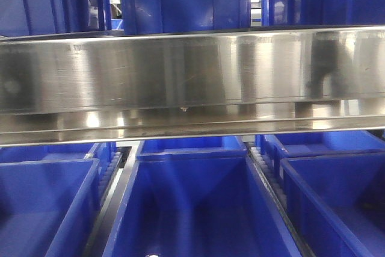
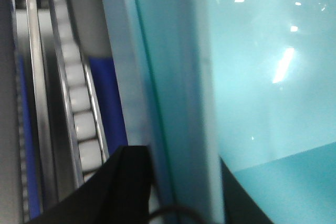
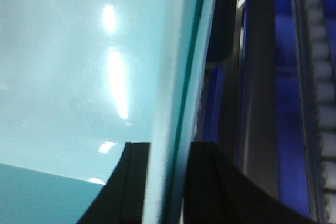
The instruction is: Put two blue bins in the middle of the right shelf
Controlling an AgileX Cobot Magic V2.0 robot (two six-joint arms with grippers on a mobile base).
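My left pincer and right pincer each seem to pinch a side wall of the open blue plastic bin, held up above the upper shelf.

Centre bin: blue plastic, open-topped, upright on lower level, between left bin and right bin, near but apart. Walls clear of left gripper and right gripper; the other bin they hold looks pale cyan in wrist views.
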